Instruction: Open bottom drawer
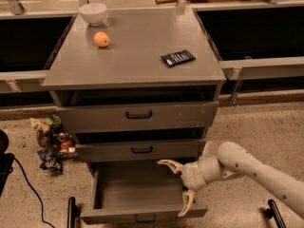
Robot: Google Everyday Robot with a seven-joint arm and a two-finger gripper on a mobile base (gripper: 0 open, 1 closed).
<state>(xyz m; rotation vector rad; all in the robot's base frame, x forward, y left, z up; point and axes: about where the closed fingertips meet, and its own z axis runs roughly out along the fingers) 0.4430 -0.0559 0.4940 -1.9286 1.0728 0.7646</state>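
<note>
The bottom drawer (137, 194) of the grey cabinet is pulled out, showing its plain grey inside; its front panel (142, 216) with a small black handle (145, 218) sits at the lower edge of the view. My gripper (176, 186) hovers over the right part of the open drawer, reaching in from the right on a white arm. Its two cream fingers are spread apart, one (169, 165) pointing left near the middle drawer, the other (186, 203) pointing down at the front panel. It holds nothing.
The middle drawer (141, 150) and the top drawer (138, 114) are shut. On the cabinet top lie a white bowl (92, 13), an orange (101, 39) and a dark snack packet (177, 58). Snack bags (51, 141) lie on the floor at the left.
</note>
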